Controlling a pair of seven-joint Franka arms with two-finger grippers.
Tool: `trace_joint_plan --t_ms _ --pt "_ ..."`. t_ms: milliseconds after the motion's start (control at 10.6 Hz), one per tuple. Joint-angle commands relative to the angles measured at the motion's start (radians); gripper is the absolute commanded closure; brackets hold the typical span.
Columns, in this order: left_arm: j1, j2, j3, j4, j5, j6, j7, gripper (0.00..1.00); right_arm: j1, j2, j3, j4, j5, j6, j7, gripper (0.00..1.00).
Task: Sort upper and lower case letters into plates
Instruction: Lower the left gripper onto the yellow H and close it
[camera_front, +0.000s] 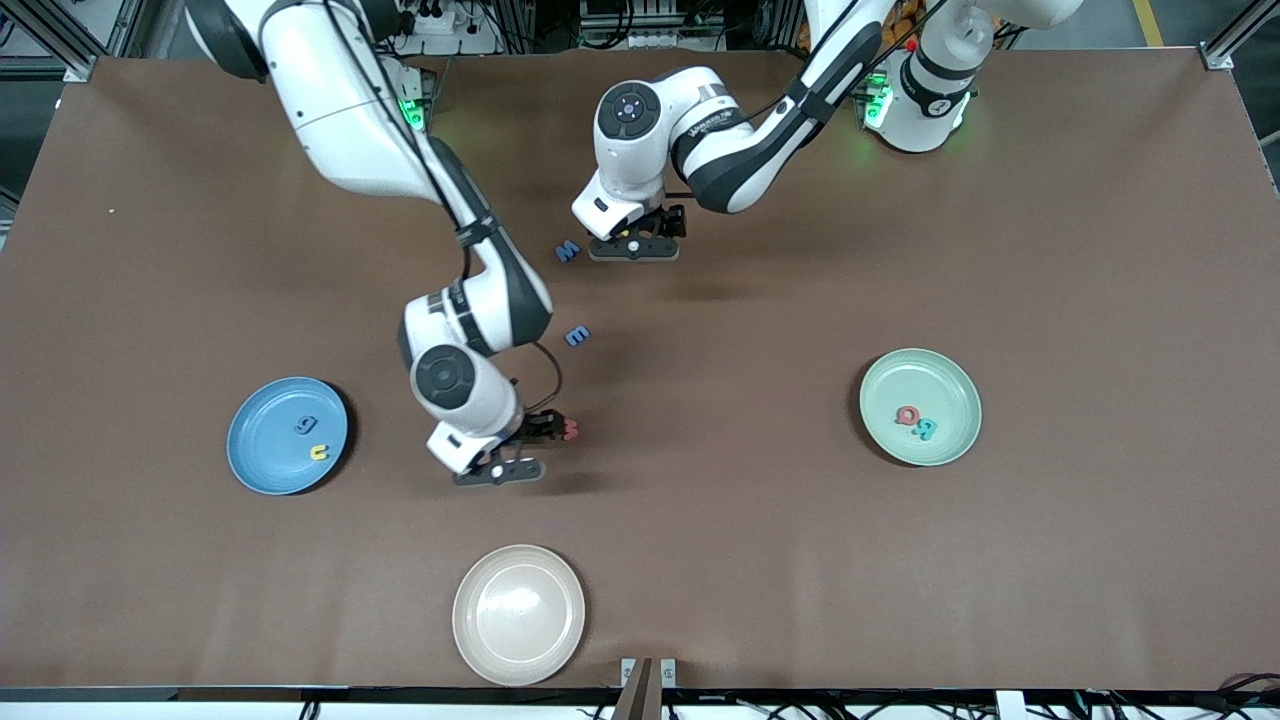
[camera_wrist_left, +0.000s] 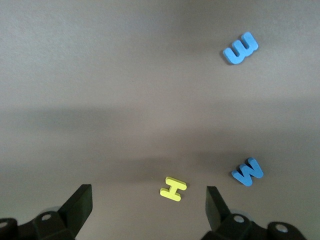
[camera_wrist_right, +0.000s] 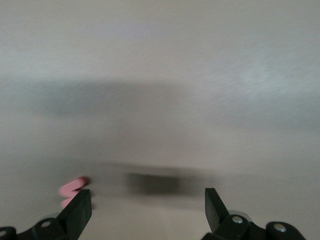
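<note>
My left gripper (camera_front: 634, 248) hangs open well above the table near the robots' side. A yellow H (camera_wrist_left: 173, 189) lies flat on the table well below its fingers (camera_wrist_left: 80, 204), nearer one finger, touching neither. A blue M (camera_front: 568, 250) lies near the H. Another blue letter (camera_front: 577, 336) sits nearer the front camera. My right gripper (camera_front: 500, 468) is open and empty over mid-table. A pink letter (camera_front: 571, 431) lies just outside one of its fingers (camera_wrist_right: 79, 209). The sky-blue plate (camera_front: 262, 458) holds a blue g (camera_front: 305, 425) and a yellow u (camera_front: 319, 452). The mint plate (camera_front: 945, 380) holds a red Q (camera_front: 907, 414) and a teal R (camera_front: 927, 430).
A beige plate (camera_front: 518, 614) lies near the table's front edge, with nothing on it. The blue plate is toward the right arm's end of the brown table, the mint plate toward the left arm's end.
</note>
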Motion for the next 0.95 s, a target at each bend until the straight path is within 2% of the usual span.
trace_joint_plan --t_ms 0,189,473,851 --pt "-0.03 0.035 0.0 -0.009 0.059 0.058 -0.102 0.0 -0.024 -0.002 0.009 0.009 -0.013 -0.02 -0.045 0.0" --pt "-0.059 0.064 0.0 -0.023 0.1 0.112 -0.188 0.0 -0.037 -0.002 0.009 0.008 -0.013 -0.023 -0.059 0.0" --pt "-0.071 0.123 -0.005 -0.029 0.223 0.17 -0.291 0.0 -0.058 -0.006 0.006 0.005 -0.013 -0.031 -0.094 0.0" --pt "-0.08 0.131 -0.005 -0.106 0.329 0.27 -0.336 0.06 -0.076 -0.006 0.006 0.005 -0.013 -0.046 -0.13 0.0"
